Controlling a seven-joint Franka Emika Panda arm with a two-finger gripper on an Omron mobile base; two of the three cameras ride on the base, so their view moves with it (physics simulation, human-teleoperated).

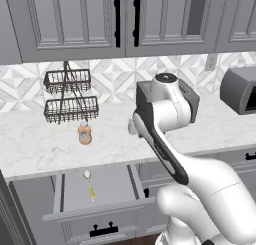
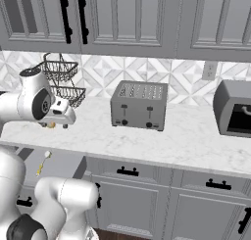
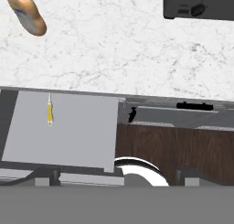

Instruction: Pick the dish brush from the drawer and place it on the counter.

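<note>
So your gripper (image 3: 117,184) is spread wide and holding nothing — the dish brush (image 3: 49,111) lies in the open drawer (image 3: 82,141), well off to the fingers' left. Descend misaligned and you'll clip the counter (image 3: 128,54) edge or nudge that thin handle away.
</note>
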